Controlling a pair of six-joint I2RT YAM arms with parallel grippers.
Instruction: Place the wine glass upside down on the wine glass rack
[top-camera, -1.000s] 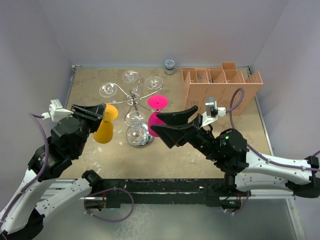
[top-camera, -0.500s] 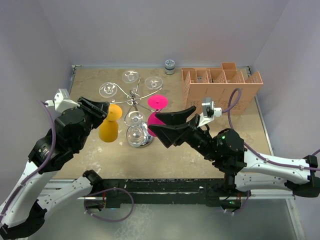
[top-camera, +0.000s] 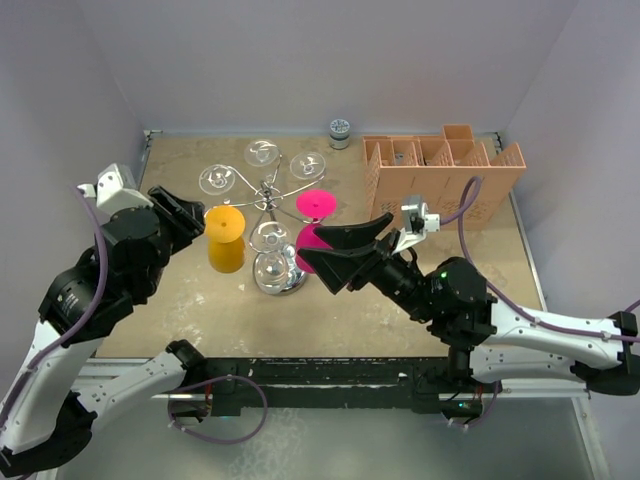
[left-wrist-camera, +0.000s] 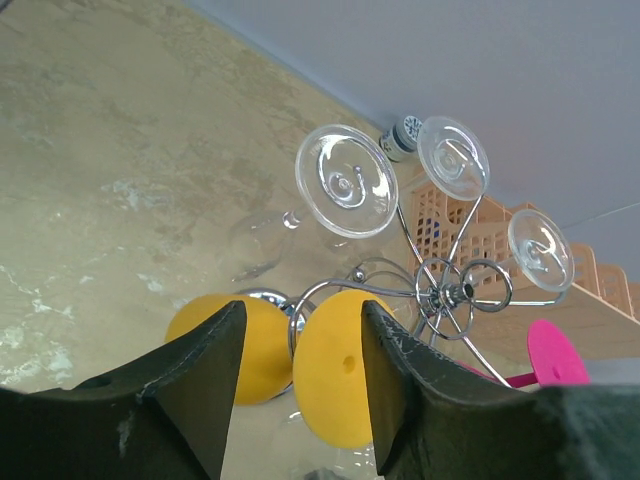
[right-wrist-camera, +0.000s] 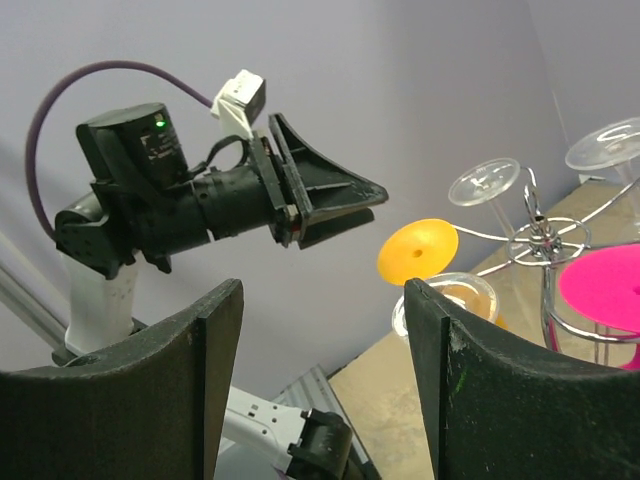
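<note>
- Finding the yellow glass (top-camera: 226, 254) upside down on the rack (top-camera: 279, 279), foot on top in a curled arm on the left side, bowl hanging below, just beside the post
- Reading the left gripper (top-camera: 195, 220) as parted and empty, just left of that glass and apart from it
- Seeing, in the left wrist view, black fingers (left-wrist-camera: 190, 390) either side of the yellow foot and bowl, with rack wire curling past the foot
- Reading the right gripper (top-camera: 318, 252) as spread wide with nothing between its fingers (right-wrist-camera: 215, 380), close to the rack's right side
- Spotting a pink glass (top-camera: 316, 205) also inverted on the right side of the rack, its bowl partly hidden behind the right gripper
- Noting clear glasses (top-camera: 218, 180) feet-up on the far arms, plus another near the post
- Placing an orange-pink box (top-camera: 440, 182) at the far right of the table (top-camera: 180, 300), well apart from the rack, and a small jar (top-camera: 340, 132) by the back wall
</note>
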